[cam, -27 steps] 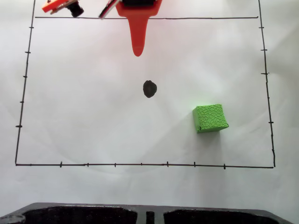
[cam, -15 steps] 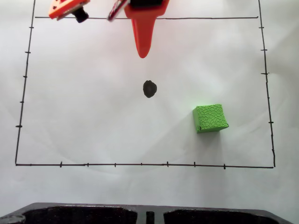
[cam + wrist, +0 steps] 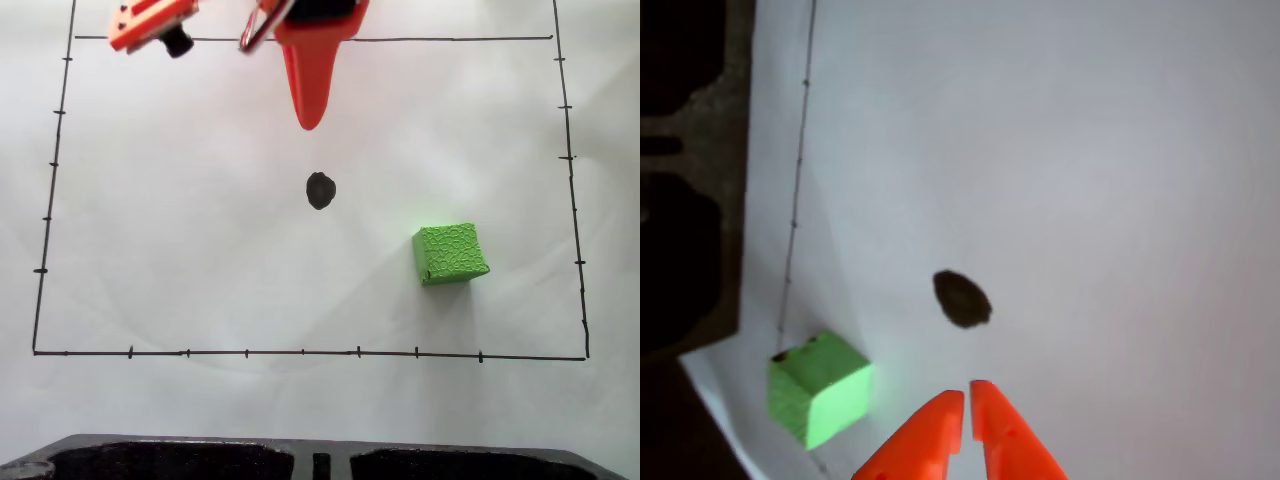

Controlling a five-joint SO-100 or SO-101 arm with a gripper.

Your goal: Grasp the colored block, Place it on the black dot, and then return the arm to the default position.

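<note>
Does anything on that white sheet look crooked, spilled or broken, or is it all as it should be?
Nothing looks damaged or spilled. The green block sits slightly turned against the drawn border lines, apart from the black dot, which is an uneven inked blot. The orange gripper hangs above the paper, holding nothing.

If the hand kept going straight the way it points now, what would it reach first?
Most likely the black dot, which lies just ahead of the closed hand in the wrist view. The colored block sits off to the side. Height above the paper is unclear.
</note>
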